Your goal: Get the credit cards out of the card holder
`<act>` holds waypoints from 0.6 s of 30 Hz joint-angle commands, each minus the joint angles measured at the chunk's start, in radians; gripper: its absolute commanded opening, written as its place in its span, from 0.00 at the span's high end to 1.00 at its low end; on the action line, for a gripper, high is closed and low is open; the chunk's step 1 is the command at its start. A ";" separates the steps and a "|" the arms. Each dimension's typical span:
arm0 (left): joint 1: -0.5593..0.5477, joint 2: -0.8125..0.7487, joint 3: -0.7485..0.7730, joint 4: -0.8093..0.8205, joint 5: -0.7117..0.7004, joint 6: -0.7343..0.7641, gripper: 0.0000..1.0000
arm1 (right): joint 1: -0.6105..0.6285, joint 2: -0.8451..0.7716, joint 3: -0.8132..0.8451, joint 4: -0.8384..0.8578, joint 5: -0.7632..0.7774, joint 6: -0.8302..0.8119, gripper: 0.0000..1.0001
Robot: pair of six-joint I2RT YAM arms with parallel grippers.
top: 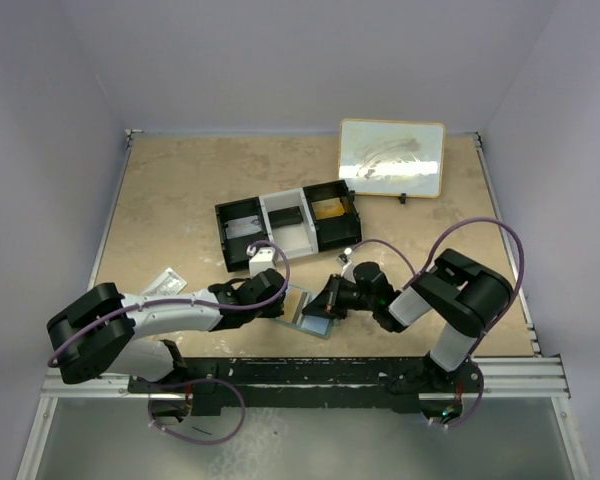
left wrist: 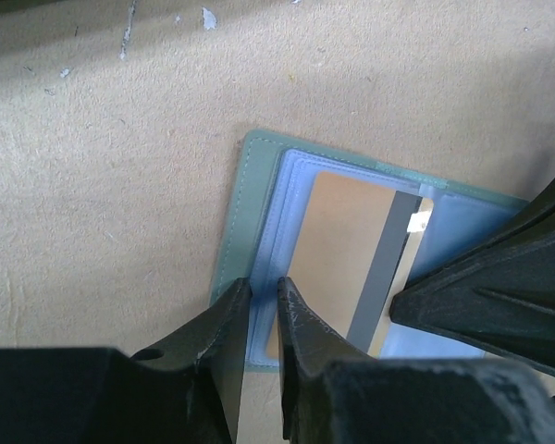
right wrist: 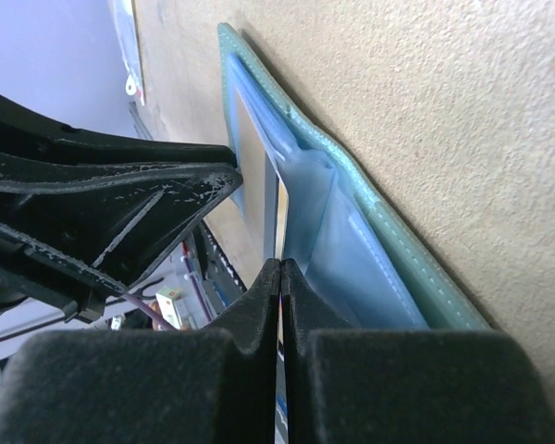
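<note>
The wallet [left wrist: 243,222] lies open on the desk [top: 180,200] just on the near side of the tray [top: 298,240], grey-green cover down and light blue pockets up, with both arms meeting over it. The left hand [left wrist: 261,287] comes in from the side of the wallet farther from the tray's right end. Its fingers are drawn narrow with the wallet's near edge and a blue pocket layer between them, so it appears to be pinning the wallet in place. The right hand [right wrist: 279,273] reaches in from the opposite side and is pinched tight on the thin edge of the tan card [left wrist: 347,240], seen edge-on between its pads in its own wrist view. The card sits partly inside a pocket on the half of the wallet held by the left hand. Its dark stripe runs crosswise to the line between the two hands. The pull therefore looks to run straight toward the right hand and away from the left, sliding the card flat along the pocket rather than lifting it. I cannot make out a second, dark card from here. The main risk is the wallet dragging along if the left pinch slips.
</note>
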 commanded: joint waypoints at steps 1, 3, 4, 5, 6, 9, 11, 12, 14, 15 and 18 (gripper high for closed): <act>-0.004 -0.002 -0.014 -0.073 -0.008 -0.008 0.84 | -0.008 -0.060 -0.010 -0.043 0.024 -0.016 1.00; -0.003 -0.006 -0.019 -0.072 -0.007 -0.011 0.84 | -0.012 -0.078 -0.010 -0.074 0.033 -0.026 1.00; -0.004 -0.008 -0.022 -0.070 -0.007 -0.012 0.84 | -0.014 -0.084 -0.012 -0.079 0.034 -0.026 1.00; -0.004 -0.009 -0.023 -0.070 -0.007 -0.013 0.85 | -0.015 -0.088 -0.014 -0.080 0.034 -0.026 1.00; -0.004 -0.010 -0.023 -0.070 -0.007 -0.013 0.85 | -0.017 -0.090 -0.016 -0.079 0.033 -0.025 1.00; -0.003 -0.015 -0.019 -0.070 -0.006 -0.011 0.85 | -0.020 -0.087 -0.016 -0.081 0.032 -0.026 1.00; -0.004 -0.020 -0.011 -0.075 -0.005 -0.007 0.85 | -0.021 -0.076 -0.012 -0.085 0.029 -0.026 0.99; -0.006 -0.028 -0.001 -0.082 -0.010 -0.004 0.85 | -0.021 -0.073 -0.010 -0.086 0.029 -0.023 0.99; -0.018 -0.061 0.019 -0.110 -0.034 0.007 0.82 | -0.021 -0.060 -0.010 -0.075 0.027 -0.017 0.98; -0.019 -0.083 0.031 -0.119 -0.042 0.013 0.81 | -0.021 -0.055 -0.009 -0.071 0.025 -0.017 0.98; -0.019 -0.129 0.064 -0.121 -0.044 0.037 0.75 | -0.021 -0.041 0.000 -0.073 0.024 -0.022 0.97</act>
